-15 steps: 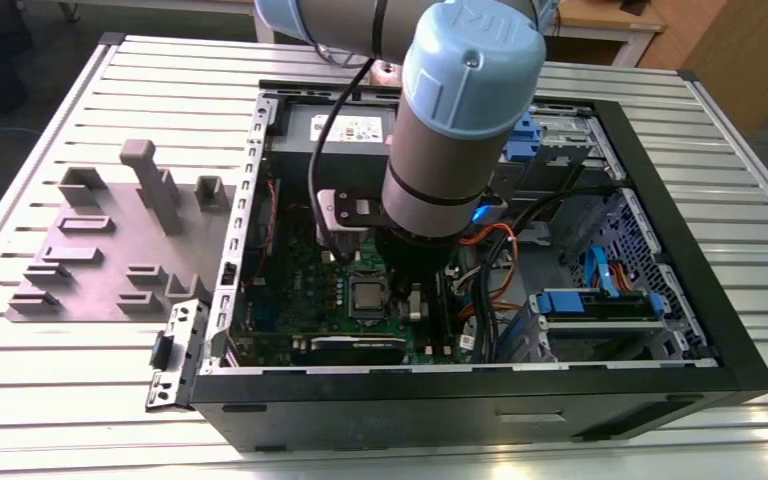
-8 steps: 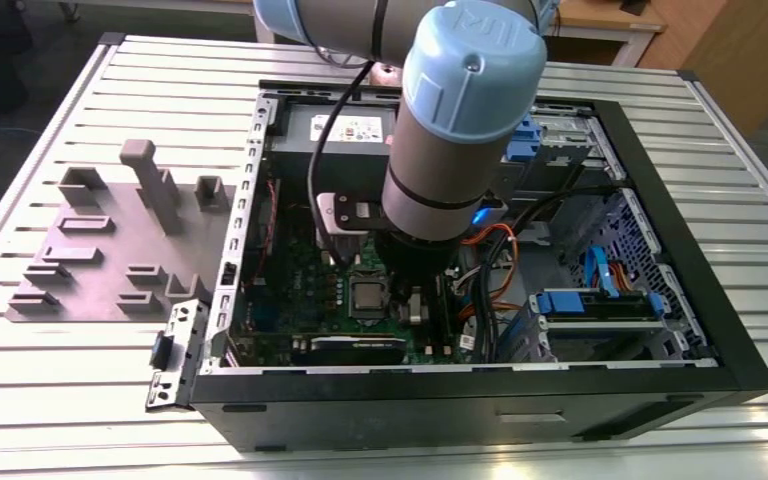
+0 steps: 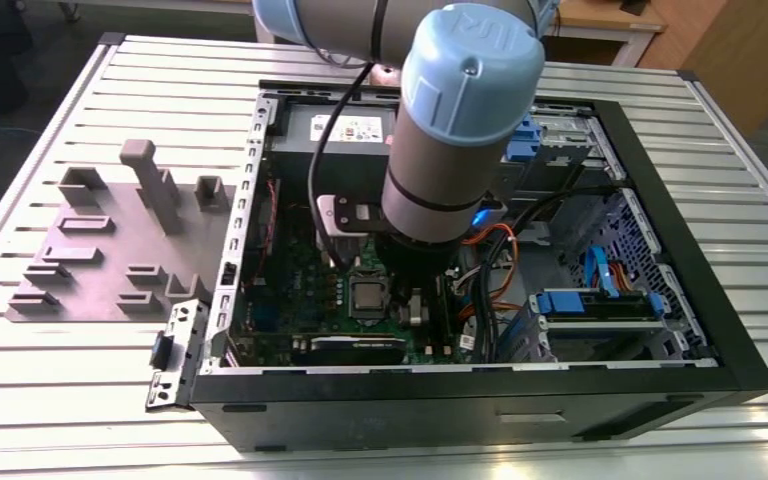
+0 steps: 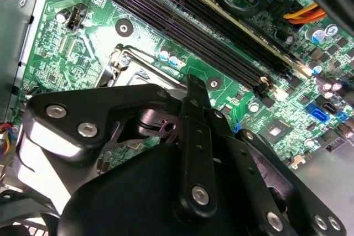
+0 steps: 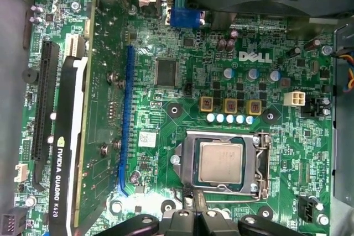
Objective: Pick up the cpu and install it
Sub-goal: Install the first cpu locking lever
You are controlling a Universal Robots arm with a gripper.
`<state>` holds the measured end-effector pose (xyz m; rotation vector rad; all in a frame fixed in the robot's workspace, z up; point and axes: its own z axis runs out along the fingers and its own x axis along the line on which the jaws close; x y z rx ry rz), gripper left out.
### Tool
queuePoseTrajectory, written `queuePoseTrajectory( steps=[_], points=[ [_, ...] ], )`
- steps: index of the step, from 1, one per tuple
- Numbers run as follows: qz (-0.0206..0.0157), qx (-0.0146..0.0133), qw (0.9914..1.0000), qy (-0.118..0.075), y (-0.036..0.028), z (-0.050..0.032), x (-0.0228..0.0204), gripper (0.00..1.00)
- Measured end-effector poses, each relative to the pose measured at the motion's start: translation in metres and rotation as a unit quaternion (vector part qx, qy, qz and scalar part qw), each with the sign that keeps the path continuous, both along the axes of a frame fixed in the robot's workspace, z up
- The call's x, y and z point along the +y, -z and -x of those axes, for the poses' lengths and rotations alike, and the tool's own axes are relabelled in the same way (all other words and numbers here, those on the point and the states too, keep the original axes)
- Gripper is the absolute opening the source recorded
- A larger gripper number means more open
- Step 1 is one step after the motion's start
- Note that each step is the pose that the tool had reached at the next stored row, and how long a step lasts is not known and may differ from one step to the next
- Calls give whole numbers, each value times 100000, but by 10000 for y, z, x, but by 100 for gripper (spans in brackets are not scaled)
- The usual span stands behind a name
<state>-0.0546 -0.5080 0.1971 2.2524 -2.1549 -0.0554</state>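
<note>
Your slatted surface (image 3: 64, 400) carries an open computer case (image 3: 678, 380), and your arm (image 3: 458, 140) reaches down into it over the green motherboard (image 5: 182, 37). The cpu (image 5: 220, 162) lies flat inside the silvery socket frame (image 5: 260, 164). Your end effector (image 5: 193, 198) sits just beside that frame, fingers pressed together, holding nothing

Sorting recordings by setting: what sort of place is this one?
Probably a lab or workshop bench for computer assembly. An opened computer case lies on a slatted metal table, a grey parts holder sits beside it, and the robot arm reaches over the green circuit board.
</note>
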Motion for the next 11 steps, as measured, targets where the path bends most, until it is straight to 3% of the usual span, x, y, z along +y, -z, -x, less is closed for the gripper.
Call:
queuePoseTrajectory(
  steps=[11],
  points=[
    [32, -44, 100000, -20, 38, 6, -5, 11]
  ],
)
